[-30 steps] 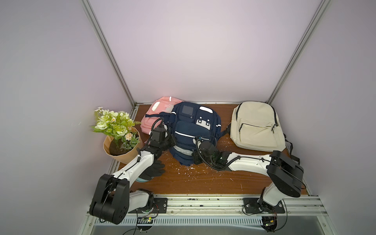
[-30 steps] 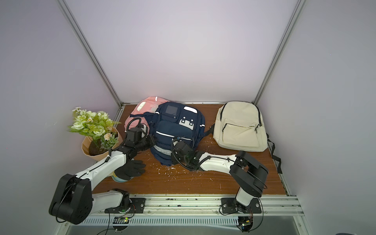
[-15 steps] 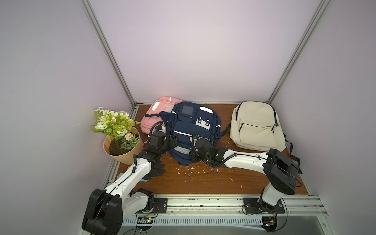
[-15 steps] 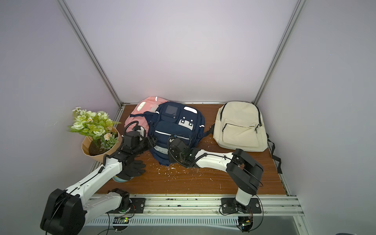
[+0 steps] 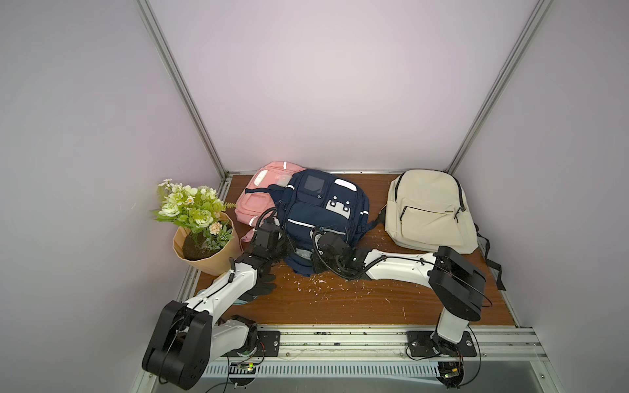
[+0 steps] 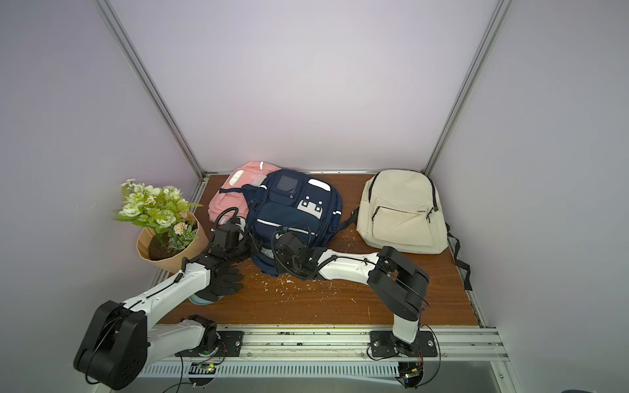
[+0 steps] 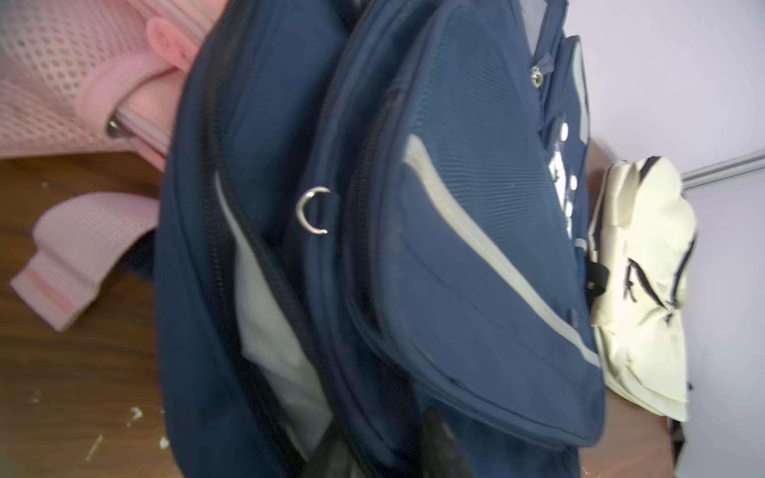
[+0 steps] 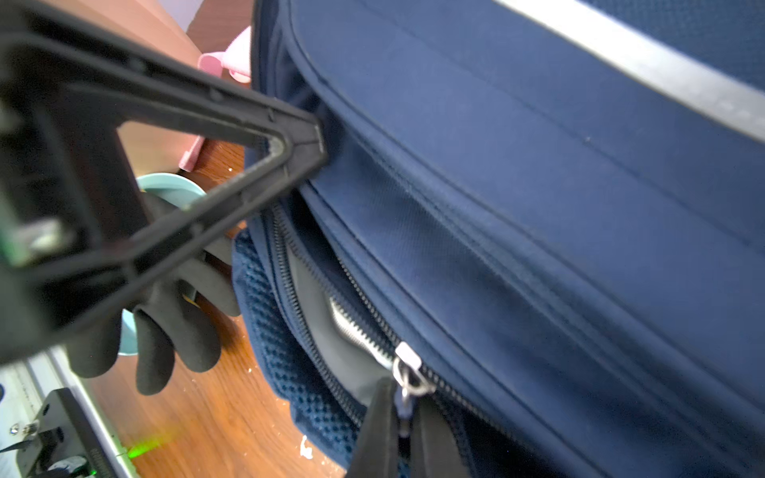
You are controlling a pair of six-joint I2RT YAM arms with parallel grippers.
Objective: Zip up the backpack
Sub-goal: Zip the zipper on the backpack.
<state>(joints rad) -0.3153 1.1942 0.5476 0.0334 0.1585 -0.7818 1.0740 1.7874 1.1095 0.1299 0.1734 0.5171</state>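
Right gripper is clamped on the zipper pull of the navy backpack, whose fabric is pinched by the closed left gripper, apparently for tension.

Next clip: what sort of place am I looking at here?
Probably a lab robot test booth: plain lilac wall panels in aluminium framing enclose a brown wooden tabletop, and two white robot arms are bolted to a slotted metal rail.
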